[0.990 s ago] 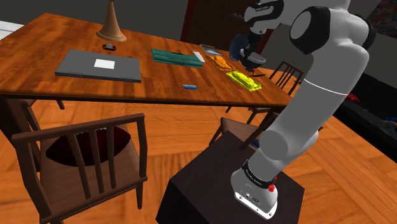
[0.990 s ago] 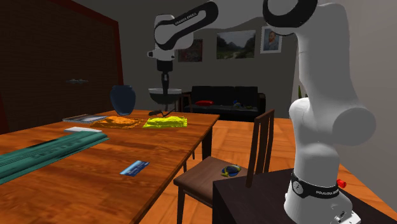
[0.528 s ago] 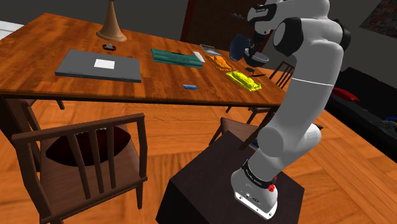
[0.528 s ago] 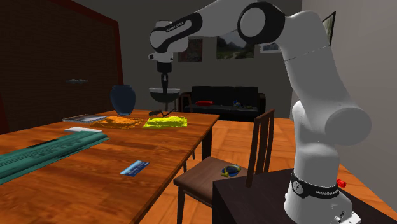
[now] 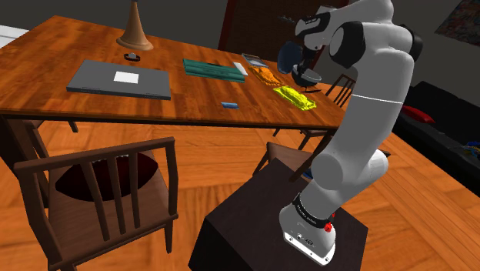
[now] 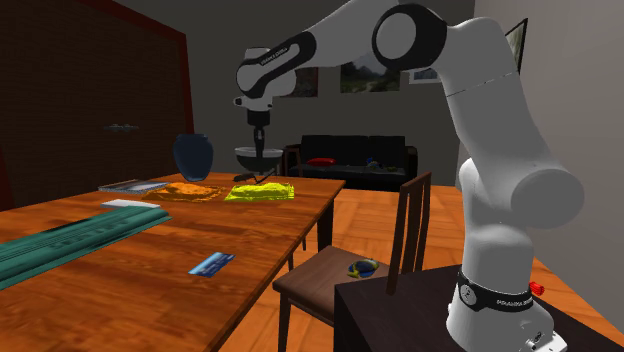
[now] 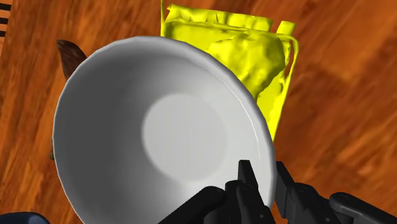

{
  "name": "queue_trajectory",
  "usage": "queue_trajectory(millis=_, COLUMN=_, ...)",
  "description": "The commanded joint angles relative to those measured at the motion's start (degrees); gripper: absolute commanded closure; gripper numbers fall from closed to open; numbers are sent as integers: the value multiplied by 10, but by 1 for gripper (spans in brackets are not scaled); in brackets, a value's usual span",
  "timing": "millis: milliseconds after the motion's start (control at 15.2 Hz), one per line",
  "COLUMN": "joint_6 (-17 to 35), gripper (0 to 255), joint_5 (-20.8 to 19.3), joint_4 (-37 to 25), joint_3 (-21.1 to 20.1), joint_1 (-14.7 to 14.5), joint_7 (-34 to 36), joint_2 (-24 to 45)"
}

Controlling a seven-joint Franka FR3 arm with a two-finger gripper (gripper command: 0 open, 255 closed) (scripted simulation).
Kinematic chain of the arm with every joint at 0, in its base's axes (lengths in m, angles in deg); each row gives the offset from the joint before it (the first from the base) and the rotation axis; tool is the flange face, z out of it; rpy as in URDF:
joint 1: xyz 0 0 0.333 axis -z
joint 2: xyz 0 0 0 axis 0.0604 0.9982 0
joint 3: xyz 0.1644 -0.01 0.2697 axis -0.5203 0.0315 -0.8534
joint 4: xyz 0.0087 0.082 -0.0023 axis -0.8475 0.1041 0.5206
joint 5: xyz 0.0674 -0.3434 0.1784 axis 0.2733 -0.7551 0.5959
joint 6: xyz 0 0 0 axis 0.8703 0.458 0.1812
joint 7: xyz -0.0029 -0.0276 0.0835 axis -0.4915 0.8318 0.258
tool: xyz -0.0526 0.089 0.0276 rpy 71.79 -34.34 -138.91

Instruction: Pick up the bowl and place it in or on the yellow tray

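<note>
The black gripper [image 7: 262, 177] pinches the rim of the white bowl [image 7: 165, 133], with one finger inside and one outside. The bowl is up in the air and does not touch the wooden table [image 5: 61, 46]. The yellow tray [image 7: 254, 57] lies on the table under it and peeks out past the bowl's edge. In the second exterior view, a dark blue vase [image 6: 193, 156] stands on the table near the tray.

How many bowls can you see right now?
1. The white bowl hangs in the gripper, its rim clasped between the fingers, above the table and partly over the yellow tray. The arm covers part of the table's far corner, so another could be hidden.
</note>
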Motion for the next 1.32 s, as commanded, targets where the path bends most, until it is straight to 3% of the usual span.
queue_trajectory(millis=0, joint_6=16, gripper=255, joint_5=1, joint_4=13, joint_3=-1, joint_1=0, joint_7=0, joint_2=2)
queue_trajectory(millis=528, joint_6=75, gripper=255, joint_5=6, joint_4=61, joint_3=-4, joint_1=0, joint_7=3, joint_2=15)
queue_trajectory(millis=1056, joint_6=75, gripper=255, joint_5=6, joint_4=61, joint_3=-4, joint_1=0, joint_7=3, joint_2=15)
queue_trajectory(millis=1122, joint_6=75, gripper=0, joint_5=6, joint_4=61, joint_3=-4, joint_1=0, joint_7=3, joint_2=15)
queue_trajectory(millis=1254, joint_6=76, gripper=0, joint_5=6, joint_4=62, joint_3=-4, joint_1=-1, joint_7=3, joint_2=14)
